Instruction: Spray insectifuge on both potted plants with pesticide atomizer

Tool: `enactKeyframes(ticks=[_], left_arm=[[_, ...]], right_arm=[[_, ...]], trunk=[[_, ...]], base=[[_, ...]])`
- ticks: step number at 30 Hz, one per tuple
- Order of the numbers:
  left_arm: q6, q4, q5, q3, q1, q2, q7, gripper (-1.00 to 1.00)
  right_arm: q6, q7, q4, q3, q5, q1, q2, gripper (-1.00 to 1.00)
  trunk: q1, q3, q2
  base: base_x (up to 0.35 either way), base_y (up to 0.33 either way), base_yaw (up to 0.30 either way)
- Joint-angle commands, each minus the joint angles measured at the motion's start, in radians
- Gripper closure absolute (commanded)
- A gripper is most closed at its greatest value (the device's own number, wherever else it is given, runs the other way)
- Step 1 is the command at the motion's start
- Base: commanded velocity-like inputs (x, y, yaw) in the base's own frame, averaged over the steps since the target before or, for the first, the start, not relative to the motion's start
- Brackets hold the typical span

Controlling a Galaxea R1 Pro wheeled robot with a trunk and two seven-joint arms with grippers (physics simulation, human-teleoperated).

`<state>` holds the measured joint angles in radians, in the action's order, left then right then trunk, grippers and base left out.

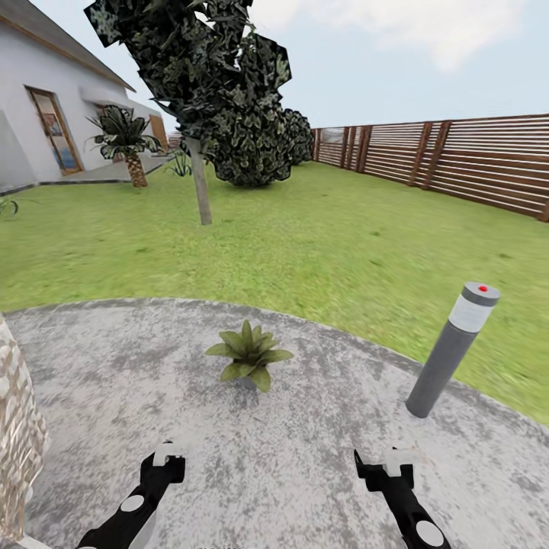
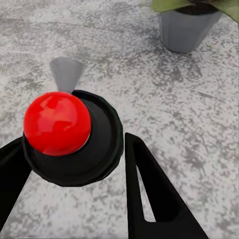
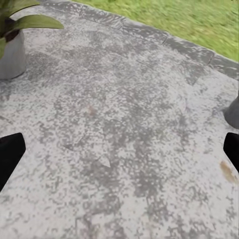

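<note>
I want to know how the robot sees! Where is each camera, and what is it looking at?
Head view: up on the head, looking down over paving, a potted plant and lawn; both arms show.
Left wrist view: by the left claw, whose fingers flank a red-topped atomizer, facing the paving.
Right wrist view: by the right claw, fingertips wide apart, facing the paving.
All three share the potted plant.

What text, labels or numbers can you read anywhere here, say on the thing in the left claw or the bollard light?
None readable.
The black atomizer with its red ball top between the left claw's fingers is unmarked.
The bollard light shows a red dot, no writing.
</note>
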<state>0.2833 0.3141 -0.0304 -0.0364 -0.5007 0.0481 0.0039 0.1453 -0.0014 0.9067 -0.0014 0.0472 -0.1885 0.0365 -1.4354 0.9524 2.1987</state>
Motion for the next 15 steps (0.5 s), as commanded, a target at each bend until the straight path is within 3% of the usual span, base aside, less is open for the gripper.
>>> enactKeyframes(ticks=[1,5,13,15], left_arm=[[0.004,-0.001,-0.003,-0.003,-0.001,-0.001,0.001,1.00],[0.004,-0.001,-0.003,-0.003,-0.001,-0.001,0.001,1.00],[0.003,-0.001,-0.003,-0.003,-0.001,-0.001,0.001,1.00],[0.004,-0.001,-0.006,-0.003,0.001,0.004,0.000,1.00]], right_arm=[[0.002,0.000,0.000,0.000,0.005,0.000,0.000,-1.00],[0.003,0.000,0.000,0.000,0.005,0.000,0.000,-1.00],[0.002,0.002,0.001,-0.001,0.006,0.000,0.002,-1.00],[0.002,0.007,0.002,-0.001,0.006,-0.012,-0.009,-1.00]], trunk=[[0.000,0.001,0.000],[0.000,0.002,0.000],[0.000,0.002,0.000],[0.000,0.002,0.000]], base=[[0.000,0.000,0.277],[0.000,0.000,0.157],[0.000,0.000,0.012],[0.000,0.000,0.000]])
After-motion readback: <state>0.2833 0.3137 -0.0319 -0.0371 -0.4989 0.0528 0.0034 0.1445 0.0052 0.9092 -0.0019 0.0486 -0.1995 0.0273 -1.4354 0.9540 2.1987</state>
